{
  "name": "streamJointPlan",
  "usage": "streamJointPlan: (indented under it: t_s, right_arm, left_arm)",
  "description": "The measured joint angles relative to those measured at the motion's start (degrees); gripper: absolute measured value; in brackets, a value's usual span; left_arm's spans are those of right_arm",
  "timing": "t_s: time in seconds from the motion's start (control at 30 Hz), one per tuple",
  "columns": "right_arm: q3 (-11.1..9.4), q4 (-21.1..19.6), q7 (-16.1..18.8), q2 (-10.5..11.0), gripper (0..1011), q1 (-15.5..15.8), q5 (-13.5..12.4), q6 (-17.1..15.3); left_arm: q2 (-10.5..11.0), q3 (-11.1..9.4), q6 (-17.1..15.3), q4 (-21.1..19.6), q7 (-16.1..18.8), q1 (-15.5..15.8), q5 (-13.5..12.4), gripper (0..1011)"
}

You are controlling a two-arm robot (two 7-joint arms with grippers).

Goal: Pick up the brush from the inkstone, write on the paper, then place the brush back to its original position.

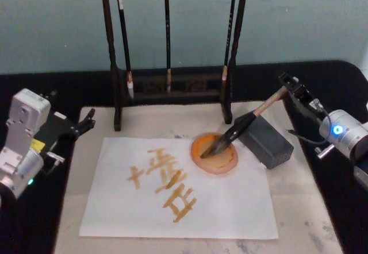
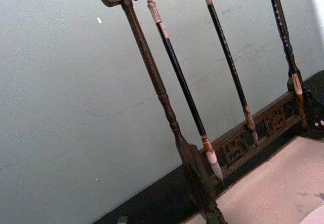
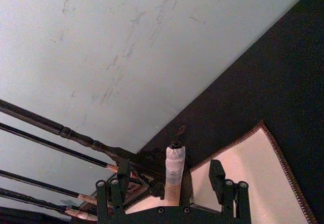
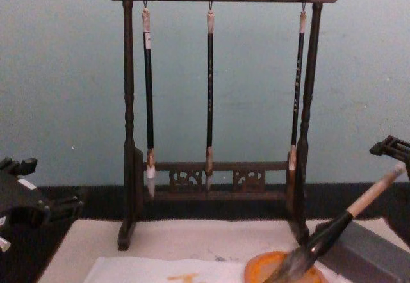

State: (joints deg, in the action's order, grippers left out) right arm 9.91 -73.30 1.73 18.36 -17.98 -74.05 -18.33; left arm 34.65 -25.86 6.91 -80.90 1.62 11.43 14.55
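The brush lies slanted across the grey inkstone, its bushy tip resting in an orange dish. The chest view has the brush rising toward the right. My right gripper is open at the handle's top end, and in the right wrist view the white end cap stands between the spread fingers without contact. The white paper carries orange brush strokes. My left gripper is parked open at the table's left edge.
A dark wooden rack with three thin brushes hanging from it stands behind the paper. A beige mat lies under everything on the black table. The rack's right post is close to the brush handle.
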Motion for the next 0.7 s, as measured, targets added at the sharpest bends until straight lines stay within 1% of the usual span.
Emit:
streamJointPlan:
  t_s: [0.07,0.17,0.2,0.27,0.3,0.33,0.37,0.4,0.47,0.5,0.57,0.6,0.63,0.67,0.7]
  right_arm:
    - [0.00,-0.59,-0.29,0.14,1000,0.21,-0.08,-0.07]
    - [-0.27,-3.38,-1.79,0.72,1000,1.46,-1.31,-0.90]
    - [-0.47,-5.32,-3.37,1.20,1000,2.42,-2.10,-1.65]
    - [-0.73,-7.49,-5.33,1.68,1000,3.55,-2.95,-2.34]
    - [-0.93,-9.51,-7.27,2.15,1000,4.61,-3.74,-2.95]
    - [-0.99,-10.63,-8.22,2.45,1000,5.22,-3.93,-3.06]
    - [-0.99,-11.46,-9.02,2.70,1000,5.67,-3.96,-3.09]
    - [-0.92,-13.76,-10.64,3.56,1000,6.86,-3.58,-2.88]
    - [-0.56,-15.85,-11.77,4.50,1000,7.94,-2.24,-1.98]
    - [-0.02,-17.62,-12.25,5.44,1000,8.89,-0.34,-0.61]
    - [0.85,-19.47,-12.14,6.63,1000,9.80,2.67,1.45]
    - [2.22,-21.13,-11.45,8.11,1000,10.58,7.50,4.58]
    - [2.92,-21.74,-11.18,8.73,1000,10.84,9.41,5.78]
    - [3.66,-22.33,-10.86,9.42,1000,11.07,12.06,7.41]
    - [5.33,-23.38,-10.20,10.67,1000,11.44,18.59,10.91]
  left_arm:
    - [0.00,0.00,0.00,-0.01,0.00,0.00,0.00,1010]
    - [0.00,-0.01,0.00,0.00,0.00,0.00,0.00,1010]
    - [0.00,0.00,-0.01,0.00,0.00,0.00,0.00,1010]
    - [0.00,-0.01,0.00,0.00,0.00,0.00,0.00,1010]
    - [0.00,0.00,0.00,0.00,0.00,0.00,0.00,1010]
    - [0.00,0.00,-0.01,0.00,0.00,0.00,0.00,1010]
    - [0.00,0.00,0.00,0.00,0.00,-0.01,0.00,1010]
    - [0.00,0.00,-0.01,0.00,0.00,0.00,0.00,1010]
    - [0.00,0.00,0.00,0.00,0.00,0.00,0.00,1010]
    - [0.00,0.00,-0.01,0.00,0.00,0.00,0.00,1010]
    - [0.00,0.00,-0.01,0.00,0.00,0.00,0.00,1010]
    - [0.00,0.00,-0.01,0.00,0.00,0.00,0.00,1009]
    - [0.00,0.00,0.00,0.00,0.00,0.00,0.00,1010]
    - [0.00,-0.01,0.00,0.00,0.00,0.00,0.00,1010]
    - [0.00,0.00,0.00,0.00,0.00,0.00,0.00,1010]
